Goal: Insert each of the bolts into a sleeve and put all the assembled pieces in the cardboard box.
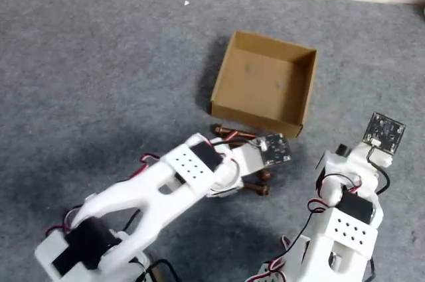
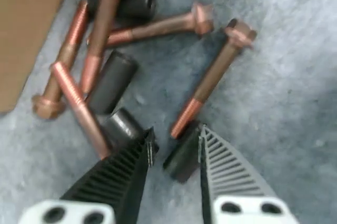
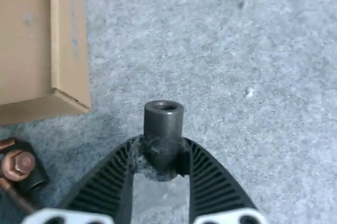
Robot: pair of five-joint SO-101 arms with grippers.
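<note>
The left gripper [image 2: 176,137] is hanging with its jaws spread over a heap of copper-coloured flanged steel bolts [image 2: 152,26] and short black steel sleeves [image 2: 113,81]. The heap is lying near the middle of the grey carpeted table [image 1: 99,63], just beside the near wall of the open brown cardboard box [image 1: 255,117]. One loose black sleeve [image 2: 181,161] is sitting between the fingertips, not gripped. The nearest bolt [image 2: 213,74] is pointing its threaded tip at that gap, its long axis running diagonally away to the head. The right gripper [image 3: 160,153] is clamping another black sleeve [image 3: 163,121] over the table's right side, with the bore facing away from the wrist. The left arm is looking nearer the bolts, so that arm is likely the one to be carrying a bolt to the bore.
</note>
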